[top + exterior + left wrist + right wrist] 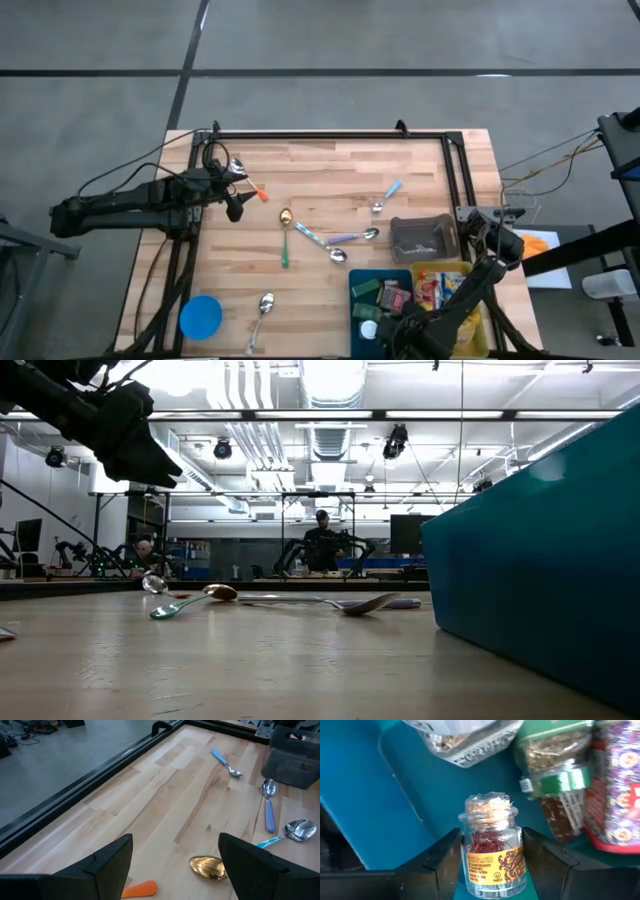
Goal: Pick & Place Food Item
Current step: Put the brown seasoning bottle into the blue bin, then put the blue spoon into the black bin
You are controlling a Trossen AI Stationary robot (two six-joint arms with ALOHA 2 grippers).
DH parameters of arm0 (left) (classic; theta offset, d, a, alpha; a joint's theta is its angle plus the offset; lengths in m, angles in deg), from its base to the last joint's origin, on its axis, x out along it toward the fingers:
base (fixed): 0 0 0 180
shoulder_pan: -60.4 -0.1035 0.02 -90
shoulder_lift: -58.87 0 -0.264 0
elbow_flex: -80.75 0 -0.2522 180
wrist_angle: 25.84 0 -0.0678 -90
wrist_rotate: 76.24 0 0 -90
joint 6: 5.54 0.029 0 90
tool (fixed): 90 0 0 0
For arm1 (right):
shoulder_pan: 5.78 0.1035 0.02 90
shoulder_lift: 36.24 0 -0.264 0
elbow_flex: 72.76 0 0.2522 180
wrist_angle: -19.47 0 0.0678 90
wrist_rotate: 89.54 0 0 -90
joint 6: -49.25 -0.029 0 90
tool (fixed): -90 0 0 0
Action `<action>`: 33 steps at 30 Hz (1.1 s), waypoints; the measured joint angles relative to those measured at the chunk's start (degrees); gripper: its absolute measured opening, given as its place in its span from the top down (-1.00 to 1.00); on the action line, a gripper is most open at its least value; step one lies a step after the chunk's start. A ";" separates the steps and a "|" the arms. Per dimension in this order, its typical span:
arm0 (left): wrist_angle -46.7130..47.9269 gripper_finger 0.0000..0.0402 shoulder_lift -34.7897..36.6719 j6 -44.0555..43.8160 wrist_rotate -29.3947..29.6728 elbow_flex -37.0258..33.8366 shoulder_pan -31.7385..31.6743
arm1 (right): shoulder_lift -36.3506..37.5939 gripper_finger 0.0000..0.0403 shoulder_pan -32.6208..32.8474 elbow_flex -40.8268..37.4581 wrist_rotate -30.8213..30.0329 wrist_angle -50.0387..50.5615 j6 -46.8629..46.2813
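Your right gripper (492, 870) has its jaws on either side of the jar (492, 847), seemingly pinching it inside the bin (375, 795), ready to lift. Your left gripper (175, 865) waits over the surface (165, 795), jaws spread, a gold spoon (207, 868) between them

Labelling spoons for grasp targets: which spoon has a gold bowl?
The green-handled spoon left of the central cluster; its bowl is gold. The other spoons have silver bowls.
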 joint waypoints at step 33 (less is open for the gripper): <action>0.00 -0.49 -0.02 0.00 0.01 0.00 0.01 | -0.41 -0.66 0.42 -1.09 -3.67 -2.05 0.82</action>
